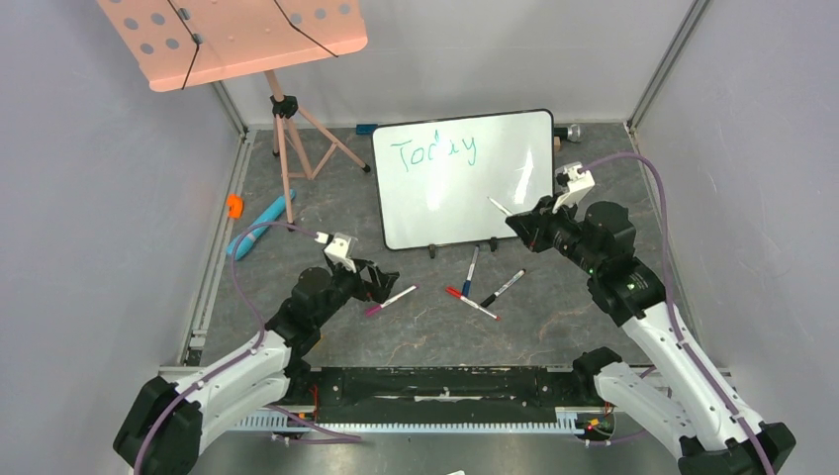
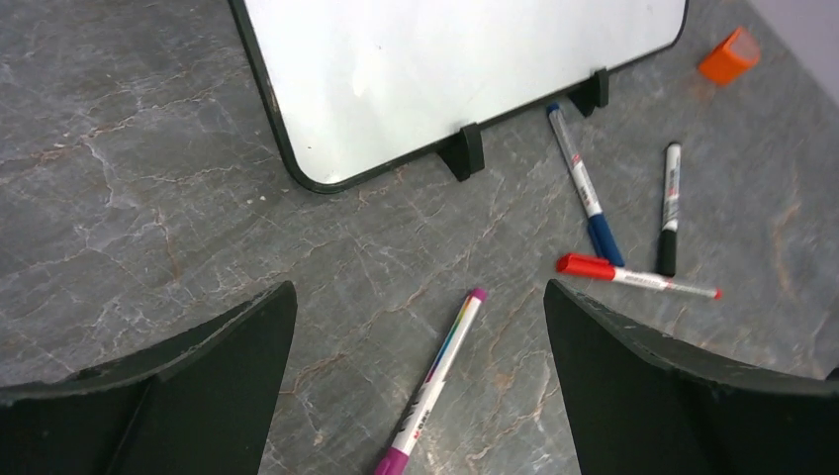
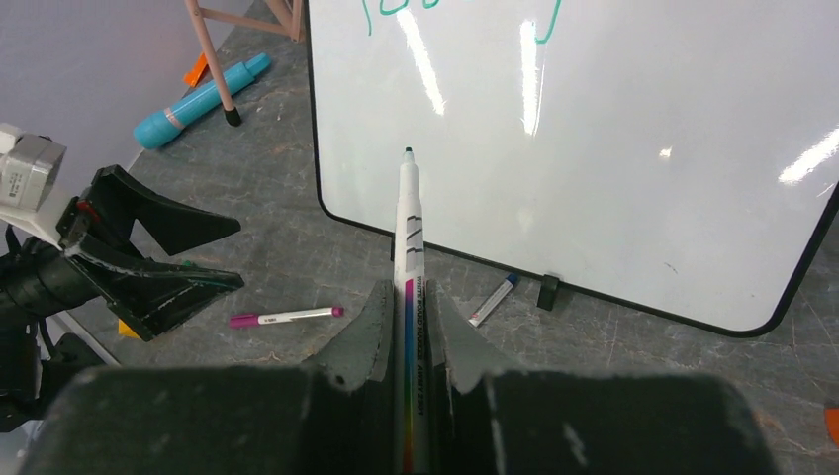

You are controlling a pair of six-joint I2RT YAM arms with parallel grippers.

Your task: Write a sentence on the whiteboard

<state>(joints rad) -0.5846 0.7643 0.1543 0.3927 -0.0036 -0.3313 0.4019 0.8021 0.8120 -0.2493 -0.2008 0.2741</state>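
The whiteboard (image 1: 465,178) lies propped on the table, with teal-green writing "Today" (image 1: 433,150) along its top; only that one word shows. My right gripper (image 1: 521,223) is shut on a white marker (image 3: 409,237), tip uncapped, pointing at the blank lower part of the board (image 3: 594,148) and held just off it. My left gripper (image 1: 384,281) is open and empty, low over the table, with a purple-capped marker (image 2: 435,381) lying between its fingers. The board's lower corner shows in the left wrist view (image 2: 396,69).
A blue marker (image 1: 471,270), a black marker (image 1: 504,287) and a red marker (image 1: 471,302) lie in front of the board. A pink music stand (image 1: 237,35) stands at the back left. A teal tube (image 1: 259,225) and an orange cap (image 1: 234,205) lie at the left wall.
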